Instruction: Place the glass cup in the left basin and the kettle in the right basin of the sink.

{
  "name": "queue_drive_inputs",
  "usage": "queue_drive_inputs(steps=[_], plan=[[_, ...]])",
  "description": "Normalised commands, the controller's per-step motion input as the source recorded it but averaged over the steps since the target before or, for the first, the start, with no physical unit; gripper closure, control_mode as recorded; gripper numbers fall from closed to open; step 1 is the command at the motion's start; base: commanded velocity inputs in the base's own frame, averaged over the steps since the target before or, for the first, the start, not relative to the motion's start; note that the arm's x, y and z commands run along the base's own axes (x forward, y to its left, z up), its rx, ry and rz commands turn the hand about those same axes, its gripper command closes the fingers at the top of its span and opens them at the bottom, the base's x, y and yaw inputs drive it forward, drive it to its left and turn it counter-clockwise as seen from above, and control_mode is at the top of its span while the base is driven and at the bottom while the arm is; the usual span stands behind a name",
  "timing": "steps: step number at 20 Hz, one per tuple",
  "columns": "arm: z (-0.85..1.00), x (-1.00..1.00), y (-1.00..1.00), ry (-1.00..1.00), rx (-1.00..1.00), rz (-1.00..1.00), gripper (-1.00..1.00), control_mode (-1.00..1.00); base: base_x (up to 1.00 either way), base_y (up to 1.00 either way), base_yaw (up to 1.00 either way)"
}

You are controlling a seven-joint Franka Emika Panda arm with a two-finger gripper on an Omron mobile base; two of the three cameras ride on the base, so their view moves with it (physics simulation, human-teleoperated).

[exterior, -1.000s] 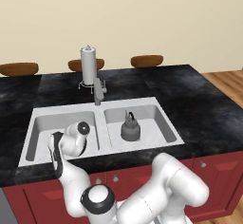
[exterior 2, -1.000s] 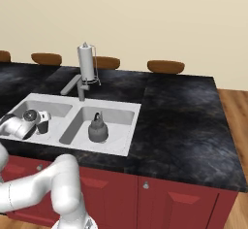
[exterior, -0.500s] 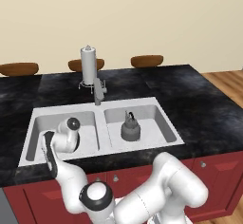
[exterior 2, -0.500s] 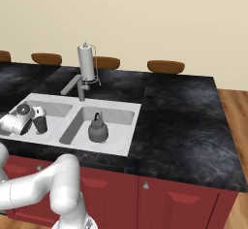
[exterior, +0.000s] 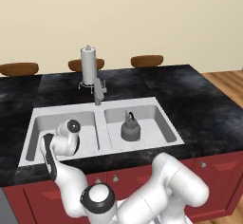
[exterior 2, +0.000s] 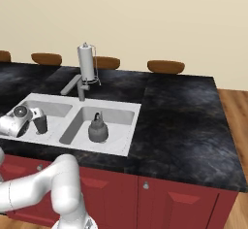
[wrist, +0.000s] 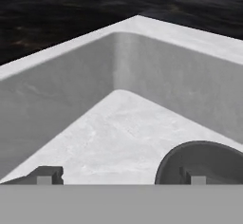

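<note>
Fingertips come first: in the hand view you see the gripper (wrist: pixel 121 176) with its two tips set wide apart, and the dark rim of the glass cup (wrist: pixel 201 163) curving around the right-hand tip. The spread jaws clamp on nothing; whether that tip touches the rim you cannot tell. From the right base view, the cup (exterior 2: pixel 40 123) stands upright on the floor of the left basin (exterior 2: pixel 55 108), just beside the hand, so you can judge that half of the task as done. The hand (exterior: pixel 66 140) sits low inside that bowl because the cup had to be set down on the floor rather than dropped.

Past the divider, the kettle (exterior: pixel 130 127) rests upright in the right basin (exterior: pixel 156 123), handle up, well apart from the arm. Both things look to be where the task wants them. Behind the sink (exterior: pixel 108 103) stand the grey faucet (exterior: pixel 99 91) and the paper-towel roll (exterior: pixel 88 64) on black marble.
</note>
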Motion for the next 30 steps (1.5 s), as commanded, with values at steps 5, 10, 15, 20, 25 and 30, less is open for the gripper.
queue_drive_inputs(steps=[5,10,15,20,25,30], plan=[[0.4,-0.09,-0.1,-0.06,0.0,0.01,-1.0,-1.0,0.0,0.0,0.0],[0.72,-0.06,-0.09,-0.1,0.0,0.0,-1.0,-1.0,0.0,0.0,0.0],[0.63,-0.02,-0.07,-0.07,0.0,0.01,-1.0,-1.0,0.0,0.0,0.0],[0.38,-0.02,-0.14,-0.01,0.01,0.03,-1.0,-1.0,0.0,0.0,0.0],[0.3,-0.13,-0.21,0.0,0.04,0.04,-1.0,-1.0,0.0,0.0,0.0],[0.18,-0.29,-0.27,0.0,0.03,0.05,-1.0,-1.0,0.0,0.0,0.0]])
